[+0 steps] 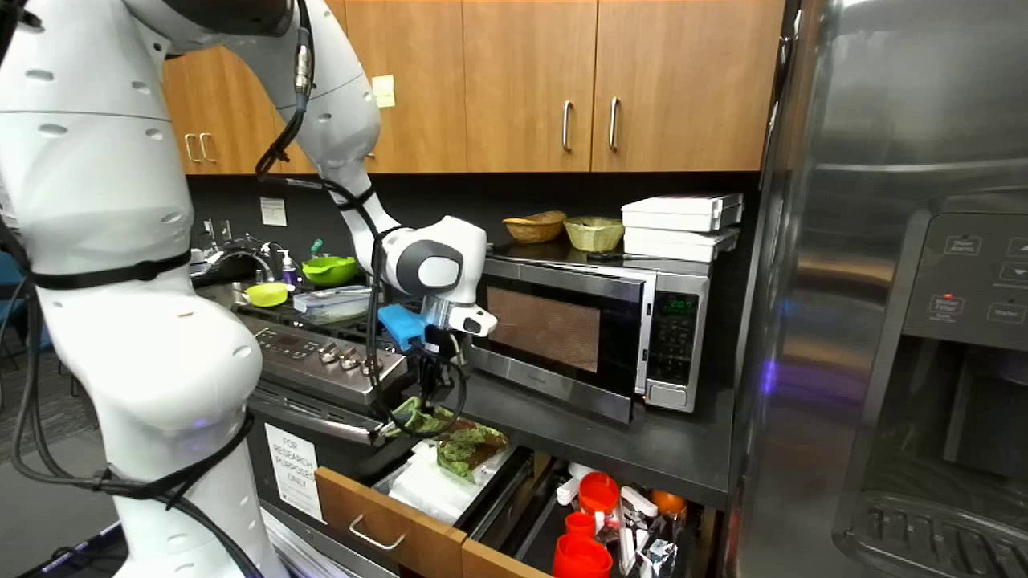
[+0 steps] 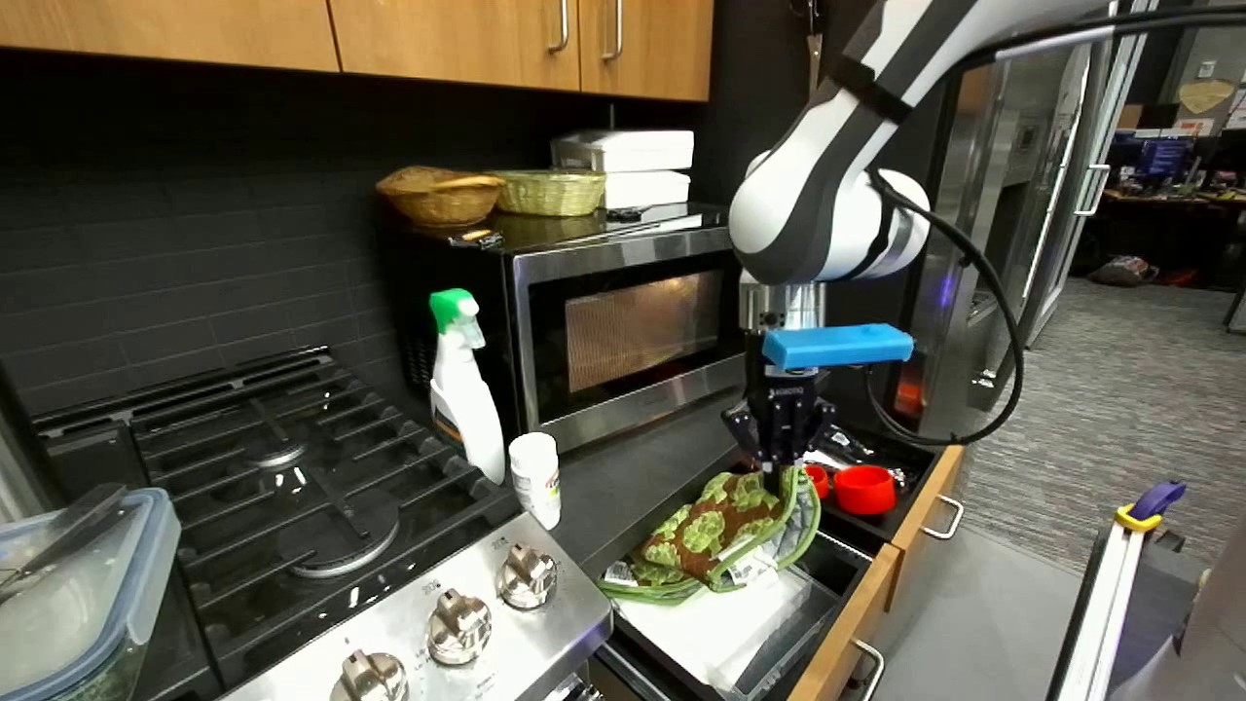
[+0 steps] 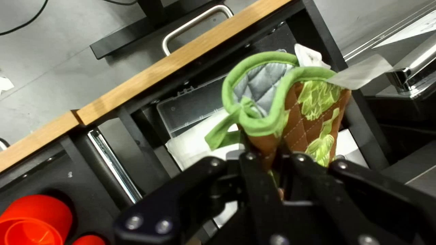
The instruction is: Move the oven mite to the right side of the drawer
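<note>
My black two-fingered gripper (image 2: 776, 471): clamped tight on the green-and-brown quilted oven mitt (image 3: 306, 119)!
Oven mitt: one o'clock from my grip in the wrist view, over the pulled-out, wide, light-wood-fronted drawer (image 3: 184, 56).

Quilted cloth mitt (image 3: 299, 122), smooth wd. drawer front (image 1: 427, 543)
</note>
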You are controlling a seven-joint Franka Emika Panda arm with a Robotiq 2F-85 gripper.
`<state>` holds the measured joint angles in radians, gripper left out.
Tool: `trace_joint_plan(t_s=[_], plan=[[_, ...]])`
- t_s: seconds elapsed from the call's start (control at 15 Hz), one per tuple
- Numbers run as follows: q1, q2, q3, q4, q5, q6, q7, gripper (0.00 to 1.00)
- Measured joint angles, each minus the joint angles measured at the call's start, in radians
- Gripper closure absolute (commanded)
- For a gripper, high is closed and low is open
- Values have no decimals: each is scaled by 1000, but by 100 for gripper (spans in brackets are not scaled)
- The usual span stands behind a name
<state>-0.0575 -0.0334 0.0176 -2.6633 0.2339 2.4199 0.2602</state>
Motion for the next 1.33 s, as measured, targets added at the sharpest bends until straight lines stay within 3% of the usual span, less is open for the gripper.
trace_joint_plan(t_s=[0.8,1.33], plan=[[-13,-97,-19,5,-105,-42,116,96],[-64,-156,-42,17,-168,-73,166,96]])
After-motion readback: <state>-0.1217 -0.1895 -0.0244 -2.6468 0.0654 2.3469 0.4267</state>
